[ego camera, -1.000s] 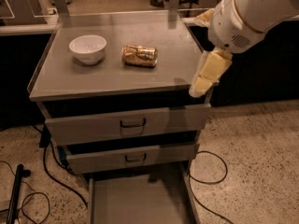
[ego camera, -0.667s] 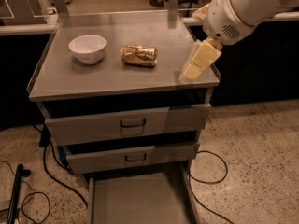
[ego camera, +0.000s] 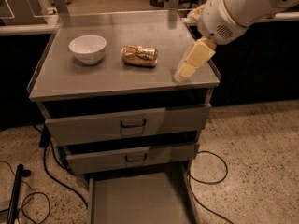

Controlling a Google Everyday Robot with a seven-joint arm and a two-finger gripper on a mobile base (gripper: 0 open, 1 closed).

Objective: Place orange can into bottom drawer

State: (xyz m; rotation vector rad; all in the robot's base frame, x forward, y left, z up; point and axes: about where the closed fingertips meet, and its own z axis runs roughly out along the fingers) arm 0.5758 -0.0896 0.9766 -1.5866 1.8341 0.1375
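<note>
Moved since earlier: gripper [ego camera: 186,69] shifts up and left from off the cabinet's right edge to over the top's right side; can and bowl unchanged.
Gripper: pale yellow fingers pointing down toward 7 o'clock, tip well above the cabinet top [ego camera: 117,80] near its right edge; spread cannot be told; carries nothing.
Arm: white arm [ego camera: 238,8] enters from 1 o'clock.
Orange can [ego camera: 139,56]: lies on its side at mid cabinet top, long axis running 9 to 3 o'clock, at 9 o'clock of the gripper, apart from it.
White bowl [ego camera: 87,48]: upright, just beside the can at its 9 o'clock, not touching.
Bottom drawer [ego camera: 140,199]: pulled out at 6 o'clock of the cabinet, floor bare.
Upper drawers: 2 grey drawers with dark handles [ego camera: 133,123], both a little out.
Step judged: approach to the can; grasp not yet made, task early.
Handling judged: thin metal can, likely light, dented sides, crushes under hard squeeze; shiny skin may slip; on its side it can roll toward 12 or 6 o'clock if nudged.
Hold judged: close jaws across the round body at mid length, from above, fingers at the 12 and 6 o'clock sides; moderate force.
Risk judged: pushing the can into the bowl, or rolling it away before the jaws close.
Floor: cables [ego camera: 210,171] at 4 and 8 o'clock of the cabinet.
</note>
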